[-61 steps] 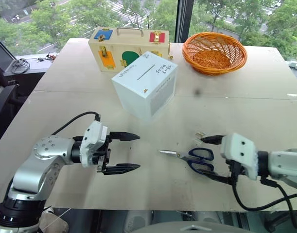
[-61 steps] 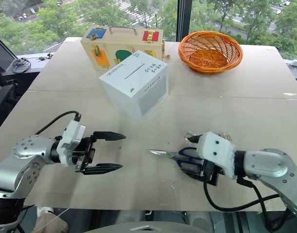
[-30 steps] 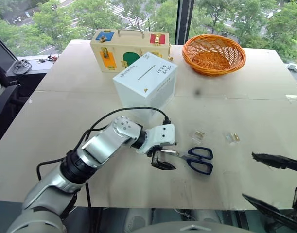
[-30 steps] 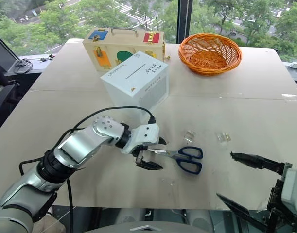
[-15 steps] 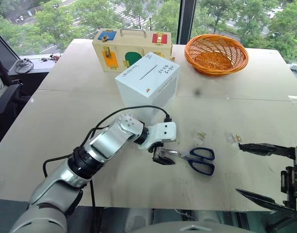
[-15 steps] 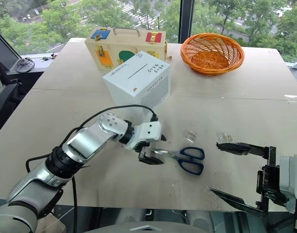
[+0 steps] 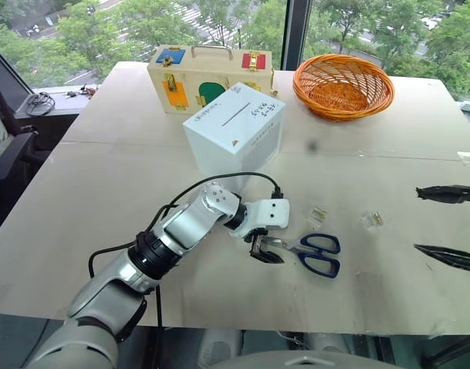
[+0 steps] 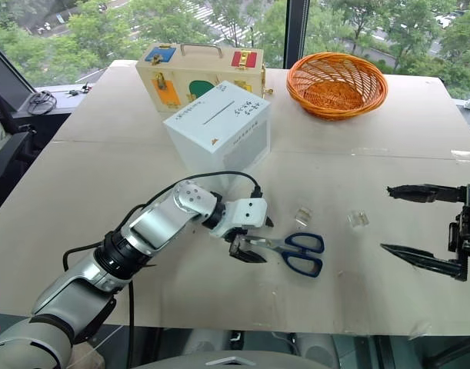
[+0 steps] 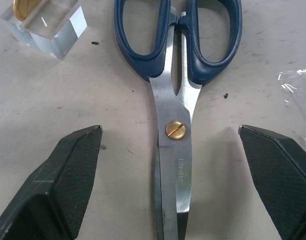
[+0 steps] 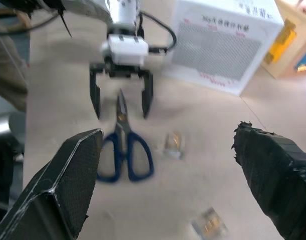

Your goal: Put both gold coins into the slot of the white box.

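Observation:
Two gold coins sit in small clear holders on the table: one coin point(image 7: 318, 213) just beyond the scissors' handles, the other coin point(image 7: 372, 219) to its right. The nearer one also shows as a gold coin point(image 9: 22, 7) inside its clear block point(image 9: 50, 30). The white box point(image 7: 235, 132) stands behind them, its slot point(image 7: 235, 115) on top. My left gripper point(image 7: 264, 252) is open, its fingers point(image 9: 67, 175) straddling the blades of the blue-handled scissors point(image 9: 178, 100) without touching them. My right gripper point(image 8: 385, 219) hangs open at the right, apart from both holders.
A cream wooden case point(image 7: 208, 77) with coloured panels stands behind the white box. An orange wicker basket point(image 7: 342, 83) sits at the far right. The table's front edge point(image 7: 242, 327) runs under my left arm.
My right gripper has swung away from the near table edge, farther in and to the right, staying open. My left gripper stays open over the scissors' blades.

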